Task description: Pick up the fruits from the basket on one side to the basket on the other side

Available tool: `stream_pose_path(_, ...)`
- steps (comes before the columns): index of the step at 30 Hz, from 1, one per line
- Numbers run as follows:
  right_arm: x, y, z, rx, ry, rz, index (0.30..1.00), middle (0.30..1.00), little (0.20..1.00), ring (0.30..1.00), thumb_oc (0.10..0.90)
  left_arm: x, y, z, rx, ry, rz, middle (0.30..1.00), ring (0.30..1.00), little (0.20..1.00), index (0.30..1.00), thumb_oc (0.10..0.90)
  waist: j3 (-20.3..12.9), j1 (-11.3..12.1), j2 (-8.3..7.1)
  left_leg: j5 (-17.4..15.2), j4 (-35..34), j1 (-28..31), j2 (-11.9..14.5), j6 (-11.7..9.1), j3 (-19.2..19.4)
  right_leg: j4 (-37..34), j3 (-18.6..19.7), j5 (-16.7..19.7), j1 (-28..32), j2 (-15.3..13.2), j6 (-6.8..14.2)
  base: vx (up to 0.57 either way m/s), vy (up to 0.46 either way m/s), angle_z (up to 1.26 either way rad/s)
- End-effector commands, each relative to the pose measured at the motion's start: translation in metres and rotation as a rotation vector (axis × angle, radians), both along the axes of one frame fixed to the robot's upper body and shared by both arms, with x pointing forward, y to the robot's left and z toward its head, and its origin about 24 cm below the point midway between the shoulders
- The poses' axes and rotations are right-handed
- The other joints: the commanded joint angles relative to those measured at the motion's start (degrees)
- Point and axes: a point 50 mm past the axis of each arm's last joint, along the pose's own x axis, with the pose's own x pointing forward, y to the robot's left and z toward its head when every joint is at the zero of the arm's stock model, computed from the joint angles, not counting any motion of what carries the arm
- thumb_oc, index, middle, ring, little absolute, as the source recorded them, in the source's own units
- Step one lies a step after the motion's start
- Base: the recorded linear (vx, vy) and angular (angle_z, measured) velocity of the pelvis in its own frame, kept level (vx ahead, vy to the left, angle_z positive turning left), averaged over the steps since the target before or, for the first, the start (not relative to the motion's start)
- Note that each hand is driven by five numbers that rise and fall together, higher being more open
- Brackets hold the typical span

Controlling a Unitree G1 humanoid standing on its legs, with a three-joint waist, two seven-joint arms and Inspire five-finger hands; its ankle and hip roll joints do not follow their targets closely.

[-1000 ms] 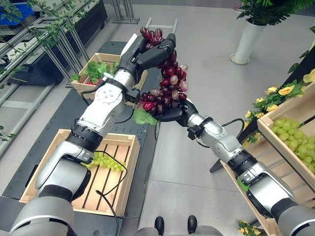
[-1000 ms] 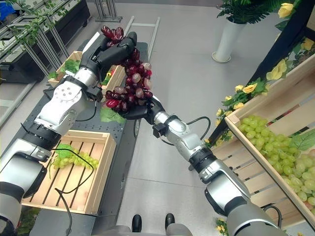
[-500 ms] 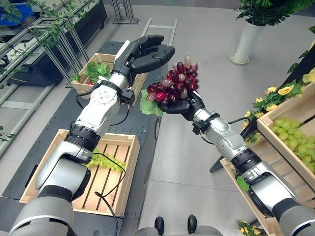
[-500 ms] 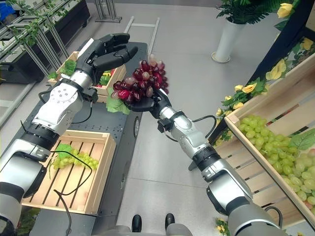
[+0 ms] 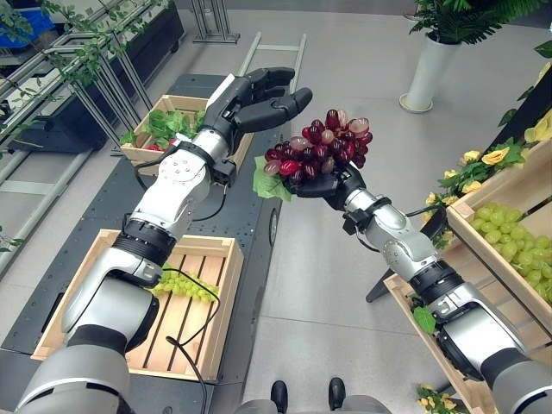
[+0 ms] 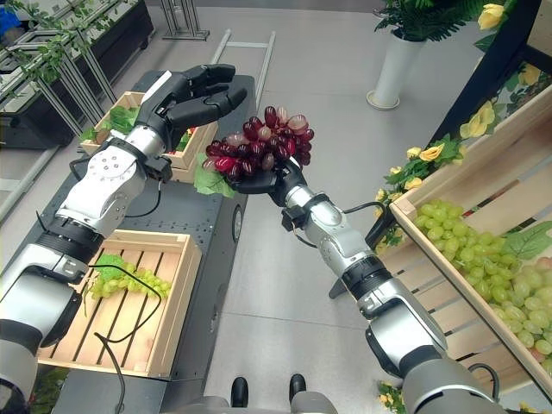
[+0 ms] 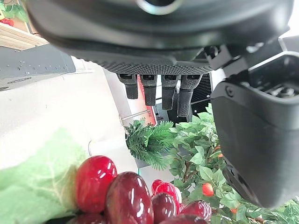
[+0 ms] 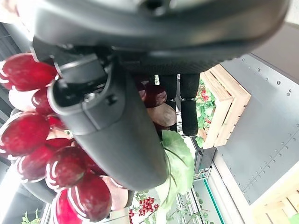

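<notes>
Red grape bunch (image 5: 317, 148) held aloft over the grey floor (image 5: 345, 293), mid-scene, resting on and gripped by right hand (image 5: 332, 185); thumb and fingers curled up around the underside of the bunch, green leaf (image 5: 269, 183) hanging at its left. Left hand (image 5: 252, 95) just left of and slightly beyond the bunch, clear of it, fingers extended and loosely spread, holding nothing.

Near left: slatted wooden crate (image 5: 211, 310) on a dark wheeled platform (image 5: 112, 203), containing a green grape bunch (image 5: 185, 283). Far left on same platform: second wooden crate (image 5: 185, 103) with leaves and red fruit. Right: tilted wooden crate (image 6: 470, 216) of green grapes (image 6: 483, 267), yellow flowers (image 5: 487, 159) alongside. Far right: white planter (image 5: 429, 73) with greenery. Metal racks (image 5: 95, 69) along far left.
</notes>
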Motion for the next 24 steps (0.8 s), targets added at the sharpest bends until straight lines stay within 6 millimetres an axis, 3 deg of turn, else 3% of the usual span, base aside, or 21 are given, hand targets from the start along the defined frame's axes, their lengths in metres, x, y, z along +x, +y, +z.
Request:
stream_pose_path(1, 0.000, -0.020, 0.007, 0.181, -0.112, -0.104, 0.300, 0.300, 0.300, 0.300, 0.400, 0.001, 0.034, -0.019, -0.108, -0.018, 0.136, 0.900, 0.900, 0.900, 0.900, 0.800, -12.1, 0.7, 0.81, -4.8, 0.0, -2.0, -1.1, -2.3, -0.8, 0.1, -1.2, -1.4, -0.4, 1.2, -0.8, 0.00, 0.000, 0.00)
stream_pose_path(5, -0.004, -0.027, -0.008, 0.180, -0.073, -0.127, 0.300, 0.300, 0.300, 0.300, 0.400, -0.006, 0.041, -0.044, -0.090, -0.010, 0.179, 0.900, 0.900, 0.900, 0.900, 0.800, -11.8, 0.6, 0.63, -4.8, 0.0, -2.0, -1.1, -2.2, -0.8, 0.1, -1.1, -1.3, -0.5, 1.2, -0.8, 0.00, -0.002, -0.01)
stream_pose_path(11, -0.029, -0.051, -0.068, 0.175, 0.087, -0.197, 0.300, 0.300, 0.300, 0.300, 0.400, -0.038, 0.036, -0.126, -0.089, 0.111, 0.218, 0.900, 0.900, 0.900, 0.900, 0.800, -10.9, 0.6, -0.10, -4.9, 0.0, -1.6, -1.1, -1.9, -0.7, 0.1, -0.5, -1.1, -0.4, 1.5, -0.9, 0.01, -0.002, 0.00)
stream_pose_path(12, -0.030, -0.052, -0.069, 0.176, 0.091, -0.199, 0.300, 0.300, 0.300, 0.300, 0.400, -0.039, 0.036, -0.128, -0.088, 0.113, 0.219, 0.900, 0.900, 0.900, 0.900, 0.800, -10.9, 0.6, -0.12, -4.9, 0.0, -1.6, -1.1, -1.9, -0.7, 0.1, -0.5, -1.1, -0.4, 1.5, -0.8, 0.03, -0.003, -0.02)
stream_pose_path(18, -0.056, -0.068, -0.114, 0.185, 0.235, -0.254, 0.300, 0.300, 0.300, 0.300, 0.400, -0.070, 0.022, -0.180, -0.090, 0.204, 0.257, 0.900, 0.900, 0.900, 0.900, 0.800, -9.7, 0.6, -1.03, -5.0, 0.0, -1.2, -1.0, -1.5, 0.2, 0.1, -0.1, -0.7, -0.2, 1.7, -0.8, 0.04, -0.003, -0.08)
stream_pose_path(24, -0.079, -0.078, -0.144, 0.190, 0.344, -0.288, 0.300, 0.300, 0.300, 0.300, 0.400, -0.091, 0.022, -0.206, -0.109, 0.280, 0.283, 0.900, 0.900, 0.900, 0.900, 0.800, -8.8, 0.5, -1.40, -4.9, 0.0, -1.0, -0.9, -1.4, 1.0, 0.1, 0.0, -0.4, -0.2, 1.8, -0.6, 0.03, -0.001, -0.07)
